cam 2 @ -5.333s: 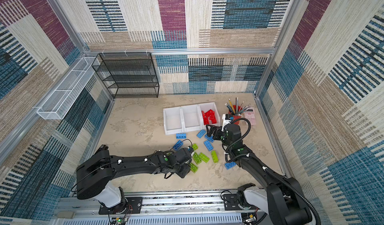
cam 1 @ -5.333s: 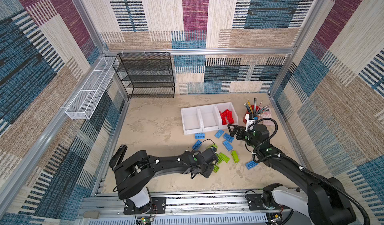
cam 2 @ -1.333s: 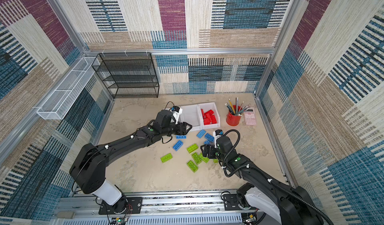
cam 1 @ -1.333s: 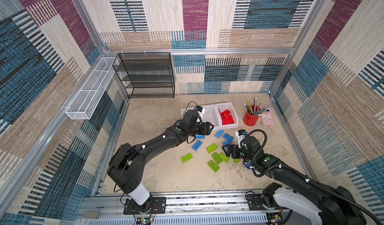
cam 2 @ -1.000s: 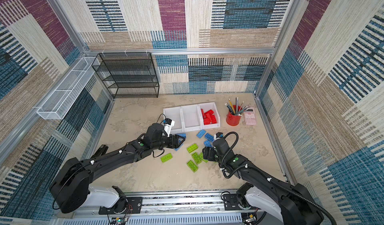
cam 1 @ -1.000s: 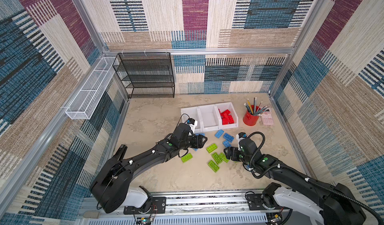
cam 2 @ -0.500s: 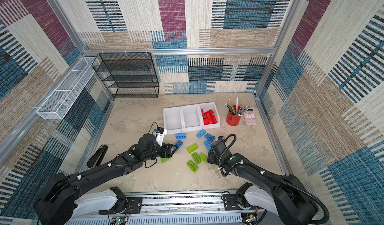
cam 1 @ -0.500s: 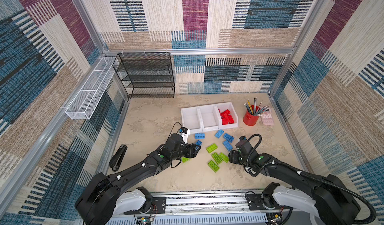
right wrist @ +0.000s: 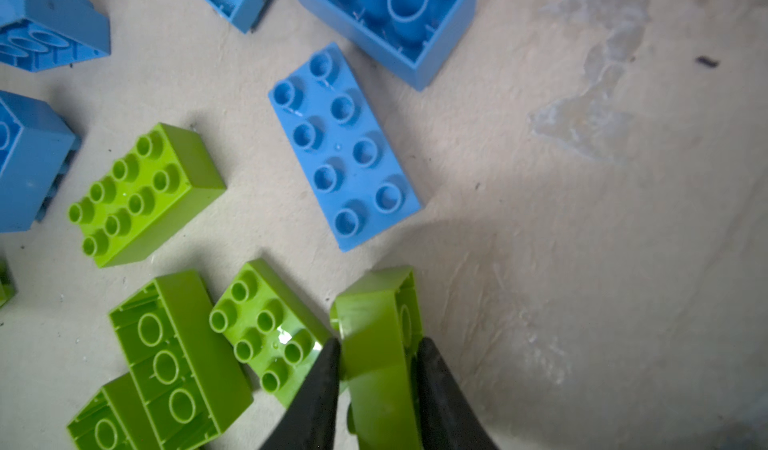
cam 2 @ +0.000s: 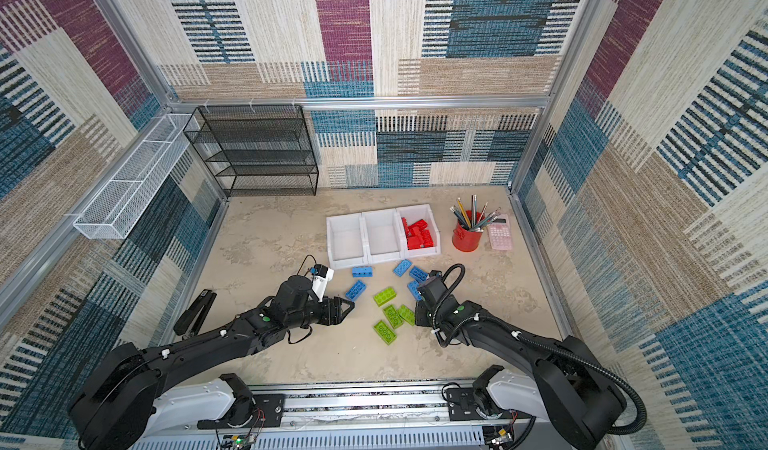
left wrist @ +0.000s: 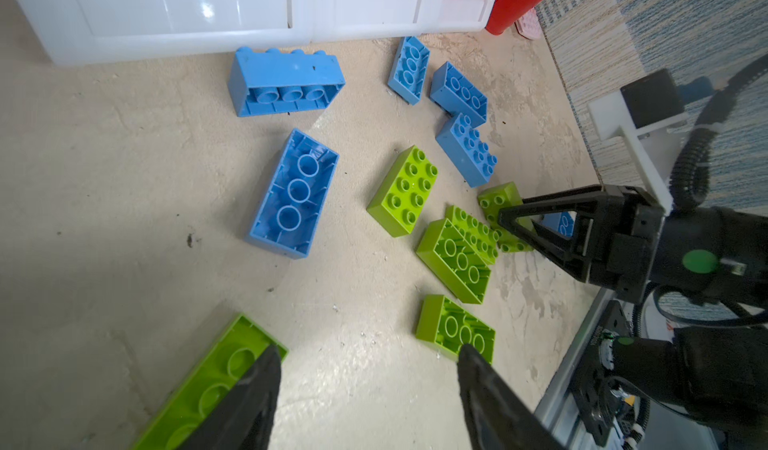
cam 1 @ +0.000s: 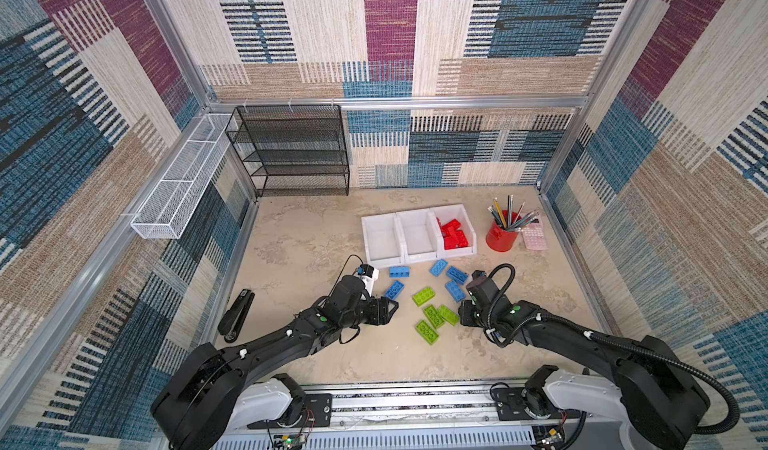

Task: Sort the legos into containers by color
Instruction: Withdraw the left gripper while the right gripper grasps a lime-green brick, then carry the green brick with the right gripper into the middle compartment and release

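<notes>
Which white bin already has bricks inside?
The end bin beside the red pencil cup holds red bricks; the middle bin and left bin are empty.

Tall walls of woven fabric (cam 1: 536,20) in blue, maroon and beige patchwork enclose the booth on three sides, joined by silver aluminium frame rails (cam 1: 399,102). The beige, mottled, stone-look worktop (cam 1: 299,236) is evenly lit. A black wire-mesh shelf rack (cam 1: 291,153) stands in its far left corner. A long white wire-mesh basket (cam 1: 178,194) runs along the left wall.
</notes>
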Robot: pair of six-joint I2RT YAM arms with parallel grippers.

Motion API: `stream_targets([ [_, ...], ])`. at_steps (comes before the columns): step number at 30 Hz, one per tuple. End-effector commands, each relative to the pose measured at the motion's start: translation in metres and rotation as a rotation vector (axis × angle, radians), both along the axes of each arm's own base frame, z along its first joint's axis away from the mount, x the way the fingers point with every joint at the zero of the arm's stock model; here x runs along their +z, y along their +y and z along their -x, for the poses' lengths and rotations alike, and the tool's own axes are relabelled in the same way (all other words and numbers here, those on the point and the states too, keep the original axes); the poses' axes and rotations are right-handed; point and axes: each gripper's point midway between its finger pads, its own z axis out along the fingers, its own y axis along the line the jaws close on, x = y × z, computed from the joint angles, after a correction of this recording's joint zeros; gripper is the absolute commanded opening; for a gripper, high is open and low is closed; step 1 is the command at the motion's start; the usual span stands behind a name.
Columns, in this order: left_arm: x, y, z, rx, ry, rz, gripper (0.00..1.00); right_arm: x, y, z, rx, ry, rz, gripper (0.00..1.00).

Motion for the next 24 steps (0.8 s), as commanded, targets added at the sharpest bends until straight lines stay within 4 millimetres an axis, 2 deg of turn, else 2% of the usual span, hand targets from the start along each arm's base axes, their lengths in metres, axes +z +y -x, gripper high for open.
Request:
stream_targets([
  [1,0.006,-0.004,0.0,-0.01,-0.01,0.031,0.68,0.005,0.009,-0.005,0.026,-0.017,-0.031,0.28],
  [7,0.009,0.0,0.004,-0.008,-0.016,0.035,0.68,0.015,0.014,-0.008,0.042,-0.028,-0.044,0.27],
  [15,0.008,0.011,0.012,0.008,-0.021,0.019,0.68,0.068,0.049,-0.031,0.158,-0.117,-0.134,0.26],
  [20,0.005,0.021,0.017,0.024,-0.024,-0.001,0.68,0.101,0.072,-0.062,0.184,-0.181,-0.167,0.25],
  [24,0.003,0.03,0.022,0.037,-0.032,-0.025,0.68,0.118,0.092,-0.092,0.212,-0.216,-0.177,0.25],
])
